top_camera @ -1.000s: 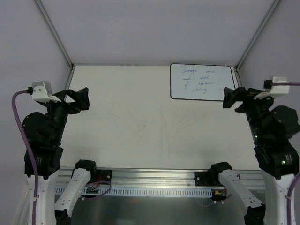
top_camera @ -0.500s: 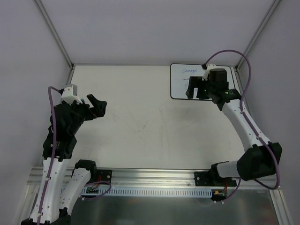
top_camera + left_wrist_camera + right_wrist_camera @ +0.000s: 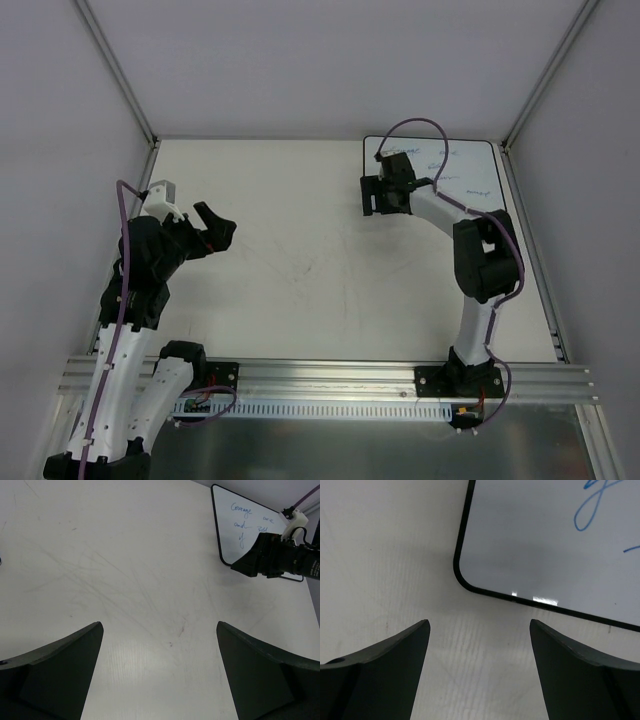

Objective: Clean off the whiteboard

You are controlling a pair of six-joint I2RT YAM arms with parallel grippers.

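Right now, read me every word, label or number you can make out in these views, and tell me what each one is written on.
"Courage": blue handwriting, first line on the whiteboard.
"are" (unsure): same line, farther along.
"and": second line of the board.
"of" (unsure): third line.
Rest of the writing: hidden behind the right arm or too small and scrawled to read.
No other labels, brands or numbers can be read.

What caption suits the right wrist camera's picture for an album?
Open right gripper poised over the tabletop, facing a rounded corner of the whiteboard, blue handwriting unerased.
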